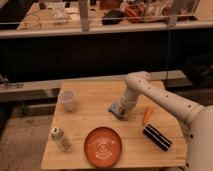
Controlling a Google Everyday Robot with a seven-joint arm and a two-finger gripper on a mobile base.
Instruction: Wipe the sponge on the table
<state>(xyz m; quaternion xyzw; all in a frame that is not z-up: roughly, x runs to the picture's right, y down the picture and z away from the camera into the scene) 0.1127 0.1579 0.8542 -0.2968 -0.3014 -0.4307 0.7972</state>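
Observation:
The small grey-blue sponge (116,109) lies flat near the middle of the light wooden plank table (95,115). My white arm comes in from the right and bends down to it. The gripper (121,111) is low over the sponge's right end, touching or pressing on it, and covers part of it.
A white cup (68,99) stands at the table's back left. A small white bottle (60,138) stands at the front left. An orange plate (103,146) sits at the front middle. An orange carrot-shaped piece (147,115) and a black ribbed cylinder (157,137) lie right. A cluttered workbench (100,20) runs behind.

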